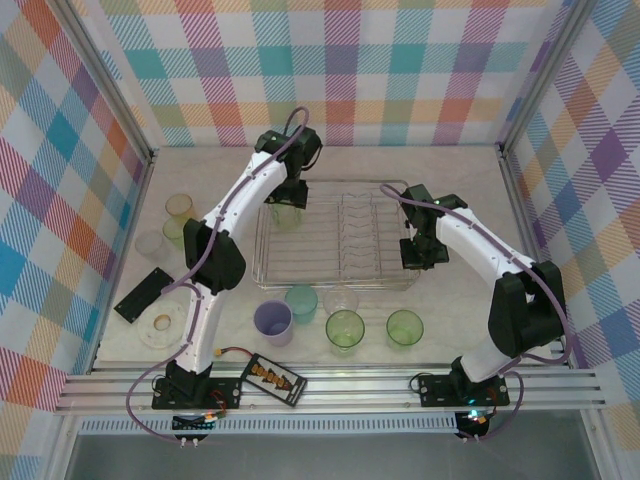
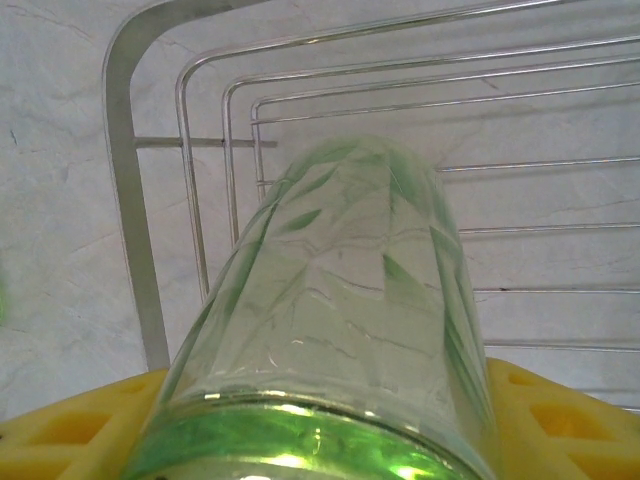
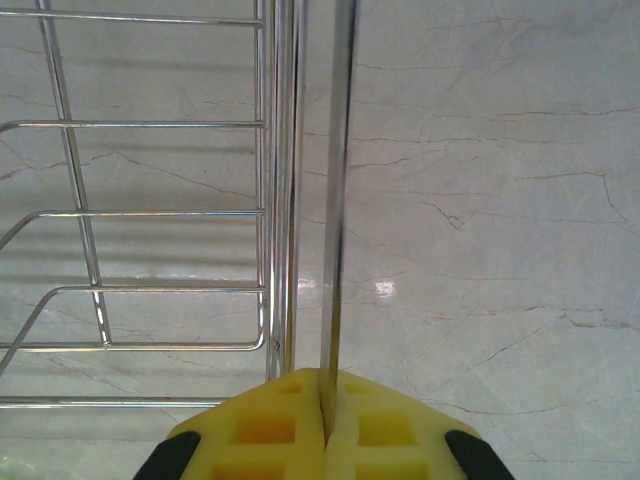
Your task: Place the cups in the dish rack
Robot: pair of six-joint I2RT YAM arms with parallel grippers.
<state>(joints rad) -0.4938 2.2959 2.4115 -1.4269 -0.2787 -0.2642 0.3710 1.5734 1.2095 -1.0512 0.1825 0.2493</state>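
Dish rack (image 1: pixel 335 238) is set mid-counter (image 1: pixel 450 180), a wide wire tray with thin dividers running across it. The right arm (image 1: pixel 490 255) is positioned at the rack's right edge. In the right wrist view the rim wire (image 3: pixel 338 200) is seen pinched between the right jaws, which are closed right down on it. Best guess, the rack is being pinned so it can't skid while it gets loaded.

The left arm (image 1: pixel 235 215) is stretched out to the rack's far-left corner, where a held green cup (image 2: pixel 340 320) is kept just over the wires. The left jaws are parted about halfway and clamped on that cup's sides, so it looks lined up for a slot by the corner. Which end faces down can't be told for sure.

The rest is left on the counter. A lilac cup (image 1: pixel 273 322), teal cup (image 1: pixel 301 300), clear cup (image 1: pixel 341 299) and two loose green cups (image 1: pixel 345 329) are lined up in front of the rack. An orange-tinted cup (image 1: pixel 179 207) is parked with a few others off to the left. Plenty is still to be loaded, by the look of it.
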